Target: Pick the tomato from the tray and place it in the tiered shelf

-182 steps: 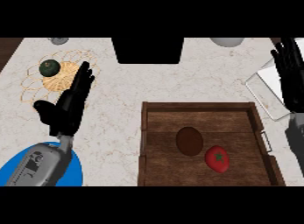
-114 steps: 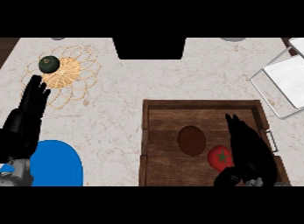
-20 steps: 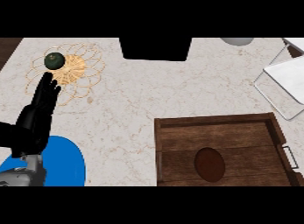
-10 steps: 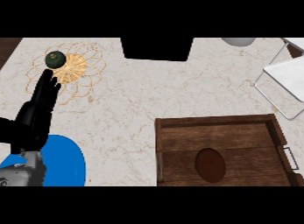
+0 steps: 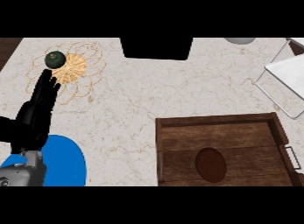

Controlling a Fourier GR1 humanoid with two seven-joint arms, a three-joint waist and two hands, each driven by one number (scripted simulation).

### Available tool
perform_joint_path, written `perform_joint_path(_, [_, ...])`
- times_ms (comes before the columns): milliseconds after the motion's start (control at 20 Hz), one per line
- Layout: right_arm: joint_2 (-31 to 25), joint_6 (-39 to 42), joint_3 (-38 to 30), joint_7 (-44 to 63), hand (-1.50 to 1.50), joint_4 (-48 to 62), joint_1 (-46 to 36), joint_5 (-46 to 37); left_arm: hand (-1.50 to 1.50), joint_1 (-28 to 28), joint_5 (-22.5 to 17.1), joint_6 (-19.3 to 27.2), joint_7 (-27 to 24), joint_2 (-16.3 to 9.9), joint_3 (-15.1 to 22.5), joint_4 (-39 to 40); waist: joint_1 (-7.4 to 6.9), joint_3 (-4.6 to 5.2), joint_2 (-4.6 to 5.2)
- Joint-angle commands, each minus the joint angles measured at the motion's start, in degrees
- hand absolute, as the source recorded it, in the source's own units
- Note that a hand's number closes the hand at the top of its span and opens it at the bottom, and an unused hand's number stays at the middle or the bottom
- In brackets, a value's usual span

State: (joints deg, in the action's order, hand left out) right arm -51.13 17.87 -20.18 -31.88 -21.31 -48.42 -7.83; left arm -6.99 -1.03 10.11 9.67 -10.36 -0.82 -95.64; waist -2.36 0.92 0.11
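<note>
Tomato gone from tray [image 5: 180, 124]; one left hand [image 5: 31, 118] visible, fingers straight, apart.

- One wooden tray [image 5: 180, 131] is seen (a single dark oval [image 5: 211, 164] lies in it).
- One wire basket [image 5: 83, 65], one green ball [image 5: 54, 58], one blue plate [image 5: 67, 159] and one white shelf [image 5: 296, 76] are counted.
- One hand [image 5: 31, 120] is shown.

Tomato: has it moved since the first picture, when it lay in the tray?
Yes. It no longer lies in the wooden tray; only the dark oval object remains there. Where it went isn't visible.
</note>
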Motion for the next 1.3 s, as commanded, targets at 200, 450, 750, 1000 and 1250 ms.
perform_joint_path(200, [-8.7, 3.1, -7.1, 6.5, -1.50, 9.0, -1.5, 5.1, 0.00, 0.1, -0.6, -0.9, 0.2, -0.2, -0.5, 0.2, 0.71, -1.10, 0.63])
perform_joint_path(450, [-15.8, 6.8, -8.7, 7.9, -1.50, 13.2, 2.1, 5.6, 0.00, 0.0, -0.2, -0.5, 1.3, 0.0, -0.1, -0.9, 0.32, -1.30, 1.06])
perform_joint_path(750, [-19.3, 11.4, -9.8, 4.6, -1.50, 14.6, 7.3, 6.2, 0.00, 0.7, 0.2, -0.4, 0.2, 0.5, 0.2, -1.1, 0.28, -1.55, 1.26])
perform_joint_path(1000, [-20.8, 16.7, -11.4, 1.9, -1.50, 15.0, 10.0, 7.7, 0.00, 2.6, -0.3, -0.9, -2.6, 1.2, -0.2, 0.8, 0.65, -1.53, 1.23])
perform_joint_path(1250, [-22.2, 19.4, -12.0, 1.5, -1.50, 14.8, 11.7, 8.1, 0.00, 0.1, -0.2, -0.3, 0.4, 0.5, -0.5, -1.7, 0.60, -1.65, 1.14])
